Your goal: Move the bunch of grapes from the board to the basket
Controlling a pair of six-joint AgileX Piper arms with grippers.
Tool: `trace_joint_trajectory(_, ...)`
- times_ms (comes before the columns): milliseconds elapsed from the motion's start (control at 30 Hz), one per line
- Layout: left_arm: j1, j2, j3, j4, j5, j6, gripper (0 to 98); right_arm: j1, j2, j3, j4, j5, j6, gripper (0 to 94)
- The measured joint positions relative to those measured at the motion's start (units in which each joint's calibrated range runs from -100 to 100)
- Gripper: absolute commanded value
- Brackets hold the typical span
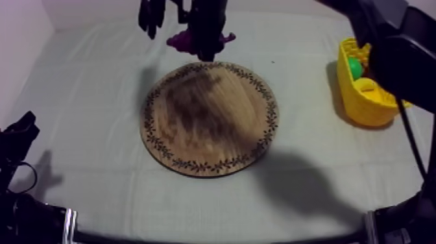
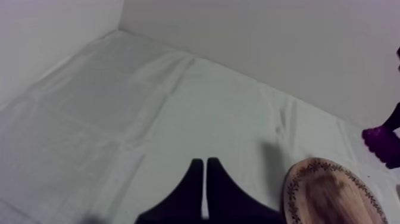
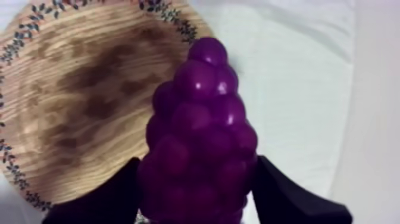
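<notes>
My right gripper (image 1: 202,45) hangs above the far rim of the round wooden board (image 1: 207,123), shut on the purple bunch of grapes (image 1: 180,41). In the right wrist view its black fingers (image 3: 122,193) clamp both sides of the grapes (image 3: 202,125), lifted over the board's edge (image 3: 71,89) and the cloth beside it. The board's top is bare. The yellow basket (image 1: 379,104) stands at the right side of the table. My left gripper (image 1: 19,133) rests low at the left, its fingers (image 2: 202,190) together as a narrow wedge; the grapes (image 2: 381,143) hang beyond the board (image 2: 333,193).
Inside the basket lie a green fruit (image 1: 354,65) and a yellow fruit (image 1: 367,85). The right arm (image 1: 389,39) reaches across above the basket. Open cloth lies between the board and the basket.
</notes>
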Motion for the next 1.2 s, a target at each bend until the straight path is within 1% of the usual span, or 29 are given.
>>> trace_joint_trajectory(233,0.0,0.0,0.0,0.00,-0.1,0.0,0.0,0.4,-6.7,3.0,-0.3,1.8,-1.4,38.0)
trace_joint_trajectory(367,0.0,0.0,0.0,0.00,-0.1,0.0,0.0,1.0,-9.6,5.7,0.0,2.0,-2.8,38.1)
trace_joint_trajectory(600,0.0,0.0,0.0,0.00,-0.1,0.0,0.0,4.0,-15.1,12.5,0.4,1.9,-6.3,38.5)
trace_joint_trajectory(867,0.0,0.0,0.0,0.00,-0.1,0.0,0.0,10.6,-21.7,21.6,0.6,1.9,-9.5,38.9)
trace_joint_trajectory(1200,0.0,0.0,0.0,0.00,-0.1,0.0,0.0,20.6,-29.2,33.5,0.5,1.1,-10.6,38.8)
